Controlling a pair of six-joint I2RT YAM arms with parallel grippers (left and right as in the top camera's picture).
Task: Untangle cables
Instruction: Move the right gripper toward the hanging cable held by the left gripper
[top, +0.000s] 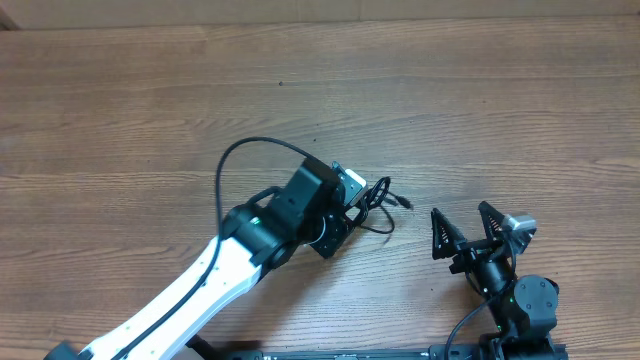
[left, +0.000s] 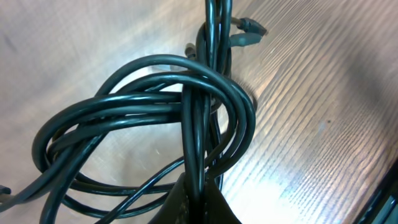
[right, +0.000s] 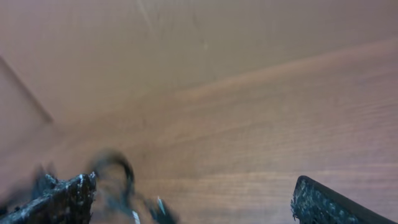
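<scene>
Held up in a knot of loose loops above the middle of the brown wood-grain worktop (top: 140, 110), the thin black cables (top: 380, 208) are what we look at first. In the left wrist view we see the bundle (left: 155, 109) close up: several strands curl round in an oval, while others cross it upright and run down into the left jaws, which are pinched tight on them at the bottom edge. A small grey-black plug (left: 249, 30) hangs in the air past the knot; from above, we find one plug end (top: 405, 203) poking out toward the right. The white and black left arm (top: 230, 262) reaches in from the lower left. Well apart to the right, the right jaws stand spread wide over bare wood, holding nothing. Their camera shows us the cables only as a dark blur (right: 118, 174).
</scene>
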